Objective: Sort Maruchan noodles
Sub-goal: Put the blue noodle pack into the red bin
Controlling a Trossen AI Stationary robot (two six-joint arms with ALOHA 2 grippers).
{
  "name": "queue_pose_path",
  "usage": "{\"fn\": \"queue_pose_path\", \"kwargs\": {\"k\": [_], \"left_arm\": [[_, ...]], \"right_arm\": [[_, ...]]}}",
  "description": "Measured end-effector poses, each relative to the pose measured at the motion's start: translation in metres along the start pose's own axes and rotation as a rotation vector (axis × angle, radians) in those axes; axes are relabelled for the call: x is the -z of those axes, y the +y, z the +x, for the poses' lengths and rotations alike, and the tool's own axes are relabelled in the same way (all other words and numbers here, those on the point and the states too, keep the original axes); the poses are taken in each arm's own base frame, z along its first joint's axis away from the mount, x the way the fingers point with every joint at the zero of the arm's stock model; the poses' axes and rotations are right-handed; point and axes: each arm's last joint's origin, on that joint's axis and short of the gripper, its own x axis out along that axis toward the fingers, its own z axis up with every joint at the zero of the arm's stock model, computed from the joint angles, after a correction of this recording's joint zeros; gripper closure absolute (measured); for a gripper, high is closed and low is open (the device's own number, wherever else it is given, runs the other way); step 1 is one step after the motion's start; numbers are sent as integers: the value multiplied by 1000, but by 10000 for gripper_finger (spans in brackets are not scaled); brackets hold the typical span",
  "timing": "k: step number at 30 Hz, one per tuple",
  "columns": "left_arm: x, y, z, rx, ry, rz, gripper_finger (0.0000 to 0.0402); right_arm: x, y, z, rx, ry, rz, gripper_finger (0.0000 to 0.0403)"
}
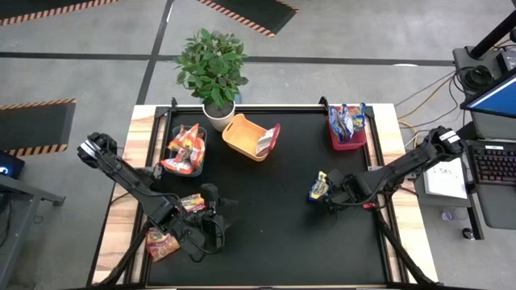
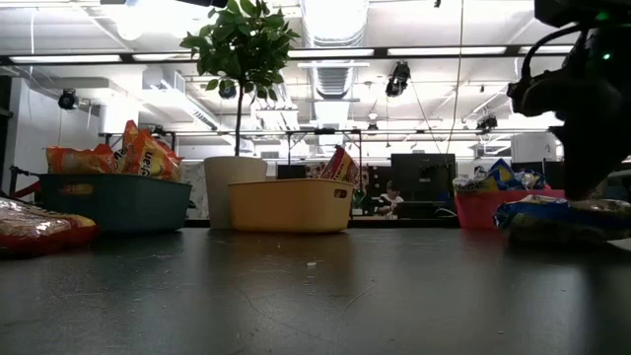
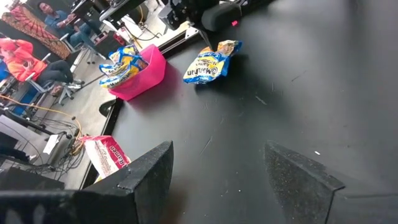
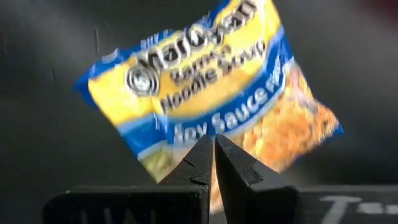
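Blue-and-yellow noodle packet [image 4: 211, 99], crinkly, apparently pinched at one edge by the closed right gripper [image 4: 214, 165].

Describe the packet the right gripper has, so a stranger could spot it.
Start at the red bin at the mat's far right. Nearer, by itself on the black mat, a blue-and-yellow packet is pinched by the right gripper. It is the only such packet outside that bin.

Right gripper [image 4: 214, 163] fingers pinched tight together on the edge of a blue-and-yellow noodle packet [image 4: 211, 81] over the dark table [image 4: 43, 137].
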Motion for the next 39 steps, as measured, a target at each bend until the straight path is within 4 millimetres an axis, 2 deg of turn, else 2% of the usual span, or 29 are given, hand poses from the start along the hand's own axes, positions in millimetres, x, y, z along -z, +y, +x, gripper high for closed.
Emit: {"fn": "queue_pose_path", "kwargs": {"k": [4,7,11,13,15,17,20,26,28,30,33,36,39], "left_arm": [[0,0,0,-1,0,-1,170],[0,0,0,-1,-1,-10,170],[0,0,1,-2,0,-30,170],[0,0,2,-4,2,-41,170],[0,1,3,-7,2,-57,170],[0,2,5,-11,3,-66,170],[0,5,8,-21,7,-75,170],[0,11,15,-46,21,-99,170],[0,12,16,-50,23,-105,170],[1,13,17,-52,25,-107,170],[1,13,17,-53,26,-108,170],[1,13,17,-53,25,-114,170],[1,13,17,-53,24,-127,170]], "right_arm": [[0,1,12,-37,-104,58,394],[-4,19,19,-238,-213,50,394],[-20,59,-8,-658,-456,-108,394],[-28,67,-26,-758,-545,-153,394],[-34,69,-43,-785,-574,-191,394],[-38,66,-53,-749,-527,-233,394],[-39,51,-53,-529,-395,-225,394],[-30,-4,-28,102,-181,-87,394],[-26,-17,-17,217,-152,-23,394],[-21,-20,-5,235,-143,1,394],[-18,-13,13,140,-126,3,394],[-20,7,23,-67,-173,-52,394],[-29,34,16,-327,-262,-134,394]]}}
